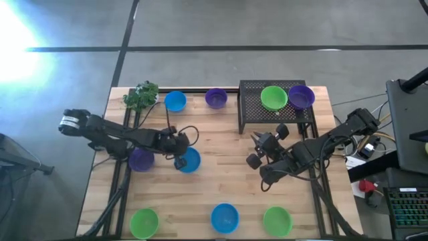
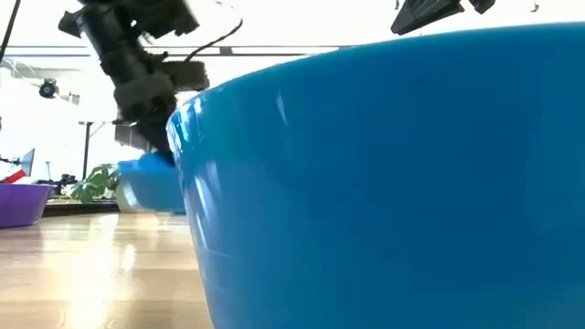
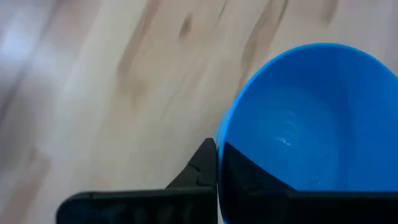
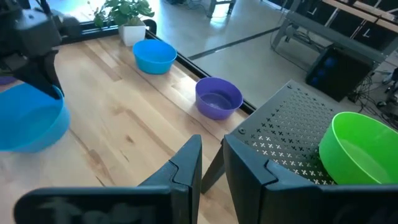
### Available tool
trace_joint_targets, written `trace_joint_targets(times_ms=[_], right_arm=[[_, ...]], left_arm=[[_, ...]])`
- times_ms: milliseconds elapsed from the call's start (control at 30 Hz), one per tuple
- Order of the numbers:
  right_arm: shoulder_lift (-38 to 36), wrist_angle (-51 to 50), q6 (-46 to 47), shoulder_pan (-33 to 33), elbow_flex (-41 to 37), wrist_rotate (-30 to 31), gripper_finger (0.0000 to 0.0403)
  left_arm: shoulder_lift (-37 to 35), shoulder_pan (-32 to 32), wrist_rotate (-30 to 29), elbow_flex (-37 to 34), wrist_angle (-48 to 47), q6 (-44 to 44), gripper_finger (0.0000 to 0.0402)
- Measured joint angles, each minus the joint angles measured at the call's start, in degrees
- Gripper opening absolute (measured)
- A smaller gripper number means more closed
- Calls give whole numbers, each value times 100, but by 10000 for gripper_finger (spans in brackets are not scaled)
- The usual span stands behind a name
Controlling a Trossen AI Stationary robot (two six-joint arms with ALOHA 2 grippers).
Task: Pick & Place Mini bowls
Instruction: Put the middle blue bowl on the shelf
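Left claw: clenched on the rim of the blue mini bowl, mid-surface, well left of the black mesh rack.
Right claw: waiting just in front of the rack, fingers a little apart, holding nothing.
Doing it well: I'd lift straight up, keeping the rim pinch square so the bowl doesn't tilt.
Views: the left wrist view shows one finger inside the bowl, one outside; the high view alone shows the purple bowl already on the rack.

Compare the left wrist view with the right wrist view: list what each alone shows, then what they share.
Only the left wrist view shows up close the left gripper pinching the rim of the glossy blue plastic bowl. Only the right wrist view shows the black perforated metal rack with a green plastic bowl on it, a purple plastic bowl, and the right gripper. Both show that gripped blue bowl and the wooden table.
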Motion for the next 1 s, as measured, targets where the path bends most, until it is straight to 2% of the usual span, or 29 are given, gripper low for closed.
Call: trace_joint_targets(times_ms=[267, 533, 800, 1000], right_arm=[[0, 2, 4, 0, -2, 68, 63], [0, 2, 15, 2, -2, 78, 63], [-9, -2, 2, 28, 11, 66, 63], [-9, -2, 15, 28, 13, 59, 63]], left_arm=[[767, 82, 13, 1058, 88, 838, 0], [1891, 482, 755, 2021, 184, 1643, 0], [2768, 655, 1156, 2674, 236, 1920, 0], [3161, 658, 1191, 2877, 292, 1921, 0]])
